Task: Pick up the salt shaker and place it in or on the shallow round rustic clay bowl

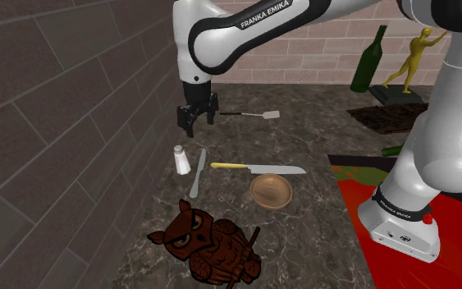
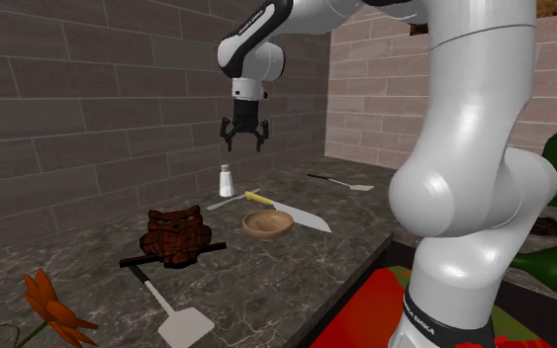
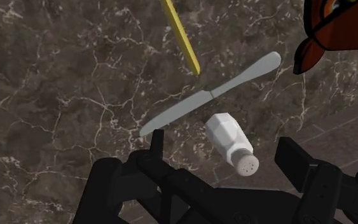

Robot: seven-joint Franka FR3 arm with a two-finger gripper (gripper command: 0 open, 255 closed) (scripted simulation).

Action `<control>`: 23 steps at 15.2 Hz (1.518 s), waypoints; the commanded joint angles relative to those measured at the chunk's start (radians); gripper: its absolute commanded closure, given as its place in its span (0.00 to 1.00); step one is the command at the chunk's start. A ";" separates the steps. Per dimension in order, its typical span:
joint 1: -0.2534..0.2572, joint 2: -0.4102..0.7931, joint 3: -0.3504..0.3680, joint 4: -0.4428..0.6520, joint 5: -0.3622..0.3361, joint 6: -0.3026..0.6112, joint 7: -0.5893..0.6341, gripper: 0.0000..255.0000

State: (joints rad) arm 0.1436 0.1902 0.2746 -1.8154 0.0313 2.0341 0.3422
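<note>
Black gripper [image 1: 198,125], fingers apart, hovers above the white salt shaker [image 1: 181,160]

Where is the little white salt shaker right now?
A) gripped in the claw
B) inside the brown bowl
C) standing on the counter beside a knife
C: the salt shaker stands upright on the counter next to the silver knife, with the open claw hovering above it, not touching.

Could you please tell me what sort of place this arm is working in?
Probably a kitchen or bar counter in a house: a dark marble worktop set against brick walls, with a salt shaker, a yellow-handled knife and a green bottle in view.
</note>
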 commanded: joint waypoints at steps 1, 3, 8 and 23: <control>0.020 0.080 0.005 0.078 -0.029 0.001 0.021 0.00; 0.043 0.161 0.006 0.161 -0.058 -0.003 0.039 0.00; 0.080 0.281 0.002 0.273 -0.096 0.003 0.061 0.00; 0.085 0.311 -0.002 0.241 -0.104 0.064 0.066 1.00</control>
State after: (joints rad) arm 0.2285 0.5006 0.2726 -1.5740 -0.0726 2.0979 0.4083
